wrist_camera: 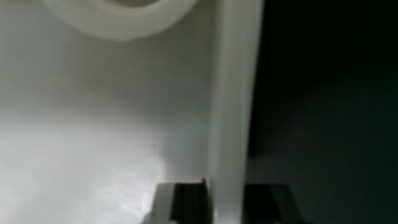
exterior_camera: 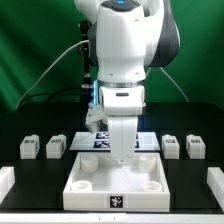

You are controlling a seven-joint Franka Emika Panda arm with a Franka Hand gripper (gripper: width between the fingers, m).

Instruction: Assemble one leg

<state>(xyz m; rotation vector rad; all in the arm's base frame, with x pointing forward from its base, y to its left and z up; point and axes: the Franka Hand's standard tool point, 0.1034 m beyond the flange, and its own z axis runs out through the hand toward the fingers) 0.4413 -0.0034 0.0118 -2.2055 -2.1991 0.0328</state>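
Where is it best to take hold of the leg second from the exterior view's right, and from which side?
Probably from above, the jaws closing on the two flat side faces of the leg. It is a small block, standing apart from the neighbouring leg, with its top free.

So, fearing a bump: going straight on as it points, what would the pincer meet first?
Probably the large white square part: the pincer points down at its rim. Depth is unclear, so they may already touch.
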